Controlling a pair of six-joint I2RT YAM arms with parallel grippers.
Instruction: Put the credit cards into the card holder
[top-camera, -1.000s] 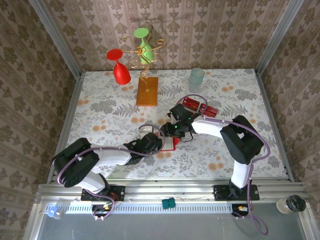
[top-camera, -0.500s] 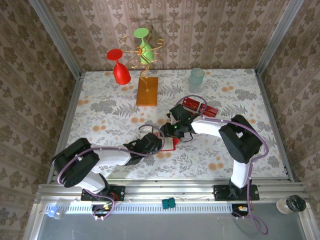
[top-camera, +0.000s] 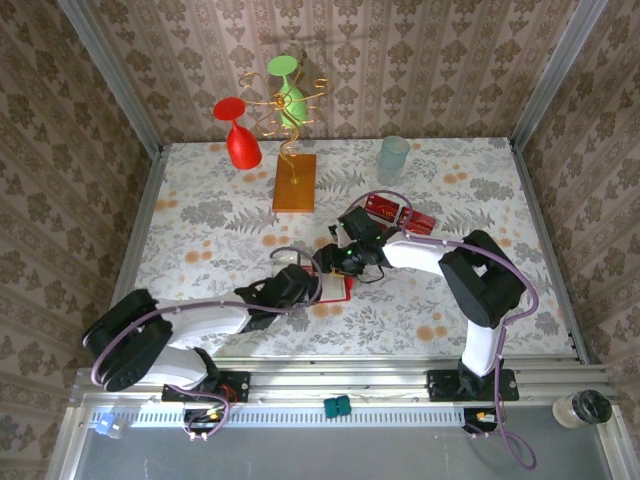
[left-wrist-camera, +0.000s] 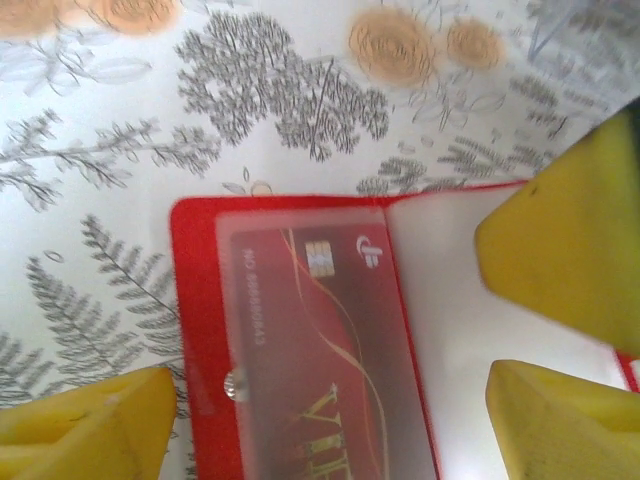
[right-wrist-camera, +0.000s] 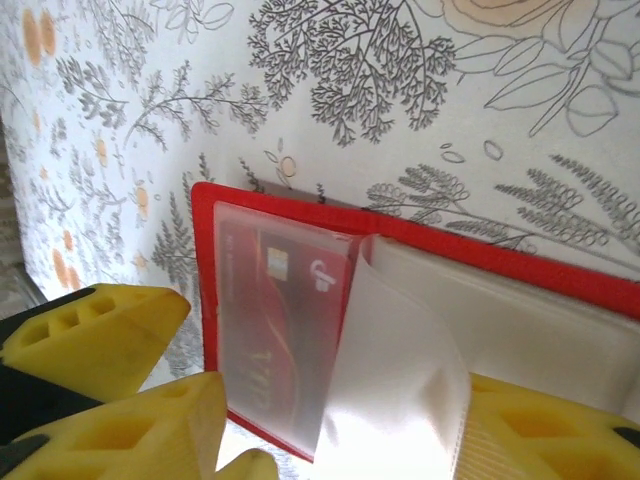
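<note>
Left arm (top-camera: 200, 318): stretched low, forward and rightward; left gripper (top-camera: 318, 284): jaws parted; right arm (top-camera: 478, 280): elbow bent, reaching leftward; right gripper (top-camera: 333, 262): jaws parted, close beside the left's.

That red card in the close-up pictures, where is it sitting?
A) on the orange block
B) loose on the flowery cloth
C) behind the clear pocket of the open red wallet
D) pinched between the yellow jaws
C: in the left wrist view the credit card lies under the see-through pocket of the opened card holder, its chip and gold lettering showing through.
</note>
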